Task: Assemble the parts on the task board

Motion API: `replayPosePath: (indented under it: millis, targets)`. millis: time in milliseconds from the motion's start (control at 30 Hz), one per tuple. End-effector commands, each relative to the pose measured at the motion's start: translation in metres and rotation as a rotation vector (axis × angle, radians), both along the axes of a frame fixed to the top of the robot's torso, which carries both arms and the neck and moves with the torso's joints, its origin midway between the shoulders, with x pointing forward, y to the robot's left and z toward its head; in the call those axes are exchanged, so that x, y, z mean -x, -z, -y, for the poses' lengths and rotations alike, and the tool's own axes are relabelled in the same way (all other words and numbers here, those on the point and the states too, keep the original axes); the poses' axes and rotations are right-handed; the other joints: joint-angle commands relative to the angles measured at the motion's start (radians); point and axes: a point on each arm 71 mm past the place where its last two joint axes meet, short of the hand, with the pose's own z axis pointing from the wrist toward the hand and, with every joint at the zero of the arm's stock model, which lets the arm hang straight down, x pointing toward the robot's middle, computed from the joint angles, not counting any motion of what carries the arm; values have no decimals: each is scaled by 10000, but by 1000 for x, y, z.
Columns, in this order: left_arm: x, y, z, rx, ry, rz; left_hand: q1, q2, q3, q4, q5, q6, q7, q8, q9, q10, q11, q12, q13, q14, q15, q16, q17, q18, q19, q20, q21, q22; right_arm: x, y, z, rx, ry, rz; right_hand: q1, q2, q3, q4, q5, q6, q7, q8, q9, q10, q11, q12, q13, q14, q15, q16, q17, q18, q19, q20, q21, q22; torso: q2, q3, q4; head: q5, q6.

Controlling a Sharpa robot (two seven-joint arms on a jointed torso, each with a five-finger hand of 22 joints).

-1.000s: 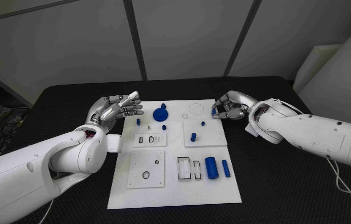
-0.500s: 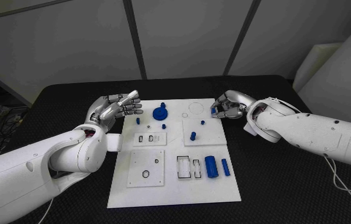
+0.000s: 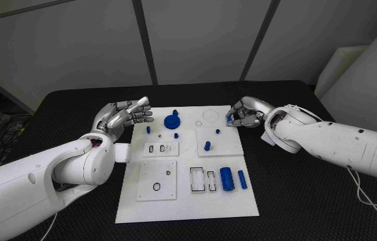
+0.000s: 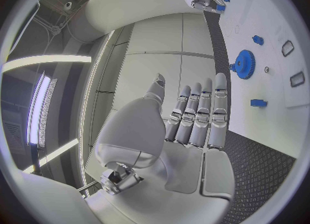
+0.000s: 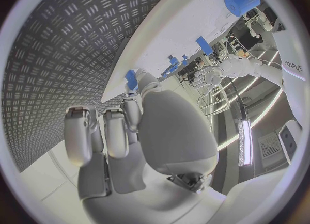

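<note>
Two hands — right hand [image 3: 244, 116] pinching part [image 3: 230, 120].

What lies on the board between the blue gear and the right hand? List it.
In the head view, between the blue gear and the right hand lies white task board with round outlines and a small blue peg.

Task board [image 3: 188, 203]: white plate, smooth, matt. Parts, incl. gear [image 3: 172, 123] and cylinder [image 3: 227, 179]: blue, smooth, plastic-looking. Table [image 3: 314, 208]: black, embossed tread-pattern surface, matt. Hands, left [image 3: 124, 116] and right [image 3: 245, 115]: silver, metallic sheen. Arm shells [image 3: 330, 140]: white, glossy plastic look.
</note>
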Motion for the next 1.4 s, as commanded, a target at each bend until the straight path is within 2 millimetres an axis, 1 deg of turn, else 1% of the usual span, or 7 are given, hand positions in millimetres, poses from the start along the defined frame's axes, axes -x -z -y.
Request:
replayPosePath:
  millis: [33, 233, 433, 667, 1033, 1167, 1400]
  targets:
    - [0, -2, 1, -12, 90, 114, 35, 84, -40, -2, 25, 39, 34, -31, 0, 43, 44, 0, 7, 45, 13, -64, 16, -47, -61, 26, -47, -14, 1, -6, -1, -189, 141, 671, 153, 300, 135, -39, 13, 157, -77, 64, 59, 87, -130, 26, 81, 842, -90, 63, 1712, -185, 452, -110, 56, 1833, -3, 7, -14, 14, 3]
    - [0, -1, 0, -17, 81, 113, 35, 84, -40, -2, 25, 39, 34, -31, 0, 43, 44, 0, 7, 45, 13, -64, 16, -47, -61, 26, -47, -14, 7, -12, -6, -408, 129, 967, 192, 367, 276, -98, 29, 179, -88, 73, 60, 89, -142, 10, 78, 853, -105, 91, 1767, -202, 501, -132, 86, 1900, -29, -12, -7, 4, 5]
    - [0, -1, -1, -34, 50, 111, 35, 84, -40, -2, 25, 39, 34, -31, 0, 43, 44, 0, 7, 45, 13, -64, 16, -47, -61, 26, -47, -14, 19, -19, -24, -737, -224, 1010, 193, 383, 309, -110, 29, 181, -88, 73, 60, 88, -144, 2, 73, 859, -108, 104, 1792, -208, 519, -137, 96, 1924, -83, -27, -23, 28, 13]
    - [-1, -1, -3, -55, 13, 93, 35, 84, -40, -2, 25, 39, 34, -31, 0, 43, 44, 0, 7, 45, 13, -64, 16, -47, -61, 26, -47, -14, 33, -30, -71, -1281, -1067, 884, 140, 386, 341, -101, -30, 166, -78, 62, 54, 85, -136, -14, 64, 859, -106, 104, 1794, -208, 521, -142, 98, 1927, -184, -51, -62, 168, -32]
    - [-4, 0, -4, -79, -35, 57, 45, 88, -44, -12, 25, 31, 42, -45, -5, 29, 51, -17, 2, 38, 18, -73, 18, -48, -66, 28, -49, -17, 44, -31, -148, -1577, -2371, 411, 119, 379, 365, -106, -54, 138, -70, 45, 46, 55, -131, -66, 24, 854, -104, 92, 1772, -204, 507, -142, 90, 1910, -235, -100, -40, 436, -127]
    - [-5, 0, -4, -96, -79, 62, 43, 89, -47, -12, 24, 31, 43, -48, -5, 28, 52, -20, 1, 37, 19, -74, 19, -48, -67, 28, -49, -17, 45, -26, -167, -1388, -2597, 78, 66, 346, 384, -106, -93, 89, -49, 15, 33, 5, -114, -145, -33, 851, -94, 85, 1762, -201, 497, -140, 83, 1897, -217, -81, -40, 537, -139]
    - [-6, 0, -5, -116, -128, 73, 43, 89, -47, -12, 24, 31, 43, -48, -5, 28, 52, -20, 1, 37, 19, -74, 19, -48, -67, 28, -49, -17, 49, -17, -190, -800, -2737, -132, 63, 334, 402, -120, -108, 74, -45, 7, 28, -14, -110, -172, -51, 852, -89, 89, 1771, -204, 504, -137, 88, 1907, -204, -74, -49, 698, -201]
